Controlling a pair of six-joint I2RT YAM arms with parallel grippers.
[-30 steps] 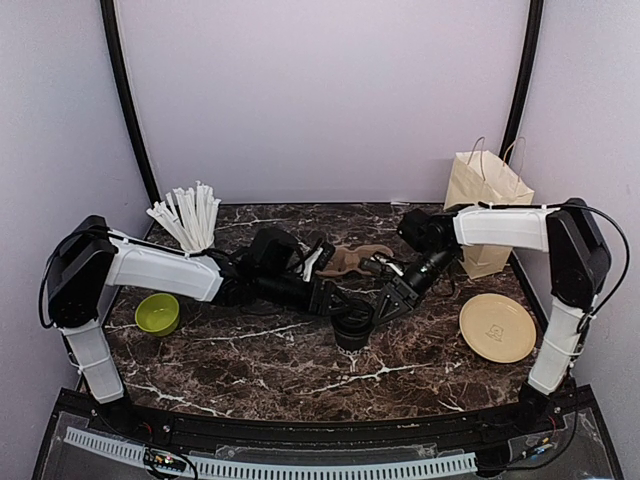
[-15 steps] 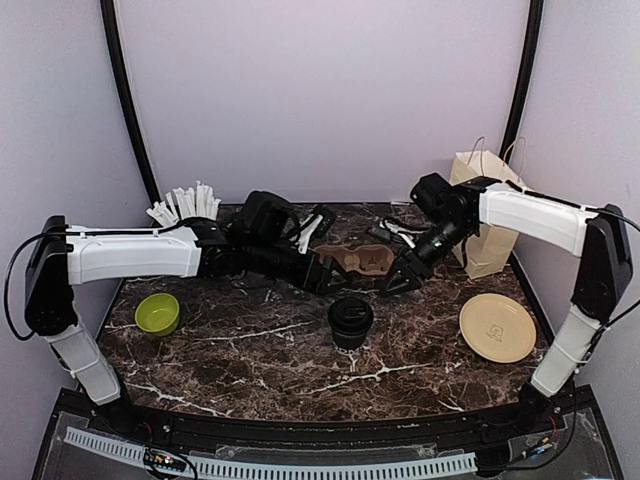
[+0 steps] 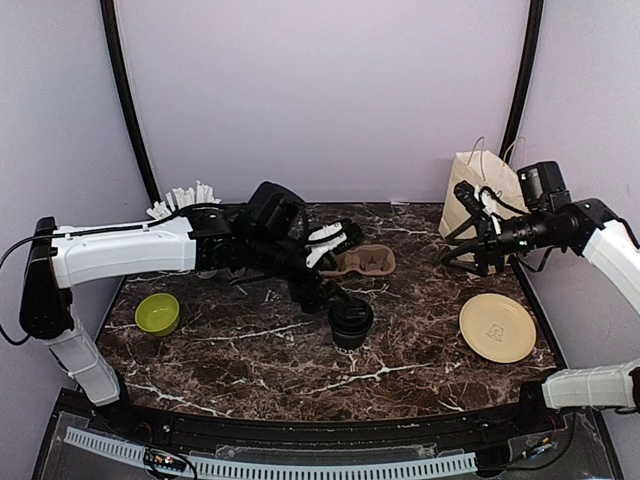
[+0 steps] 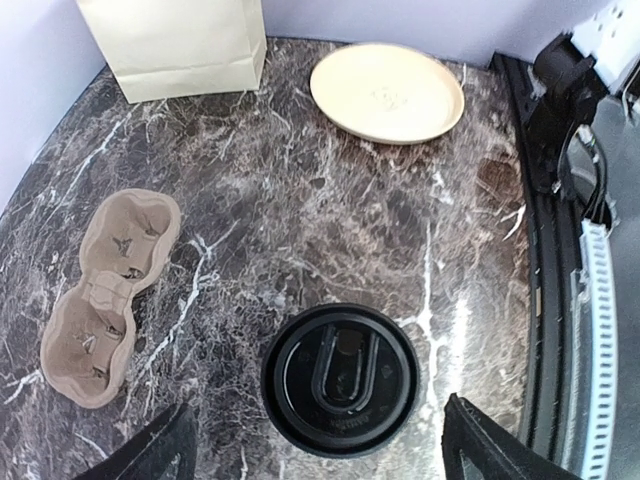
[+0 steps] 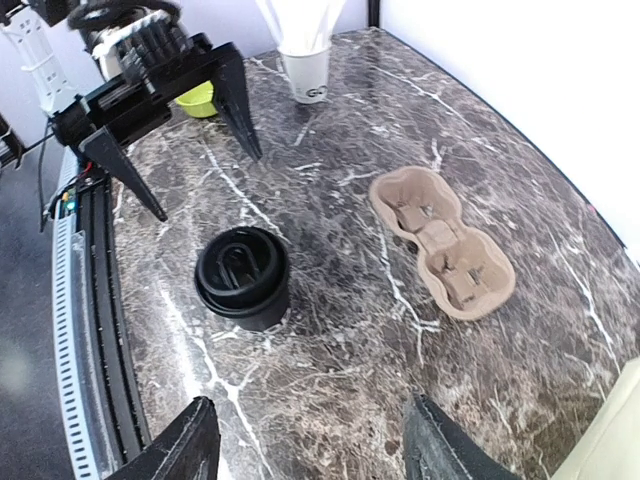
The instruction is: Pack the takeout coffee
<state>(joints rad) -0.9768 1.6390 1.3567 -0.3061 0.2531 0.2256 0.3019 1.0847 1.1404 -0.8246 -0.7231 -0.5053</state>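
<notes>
The takeout coffee (image 3: 351,322), a dark cup with a round black lid, stands upright mid-table. It also shows in the left wrist view (image 4: 340,378) and the right wrist view (image 5: 243,275). My left gripper (image 3: 322,294) is open just left of and above the cup; in its own view (image 4: 320,462) the lid lies between and ahead of the spread fingers, untouched. It also shows in the right wrist view (image 5: 207,185). My right gripper (image 3: 458,232) is open and empty, raised at the right beside the paper bag (image 3: 482,195); its own view (image 5: 315,452) looks down on the cup and the carrier.
A brown two-cup carrier (image 3: 360,262) lies flat behind the coffee. A tan plate (image 3: 497,327) sits at the right. A lime-green bowl (image 3: 157,313) sits at the left. A cup of white straws (image 5: 305,60) stands at the back left, partly hidden by the left arm.
Both grippers have left the coffee cup, which stands on the table. The right arm has pulled back right toward the bag. The left gripper has moved up from the coffee cup.
</notes>
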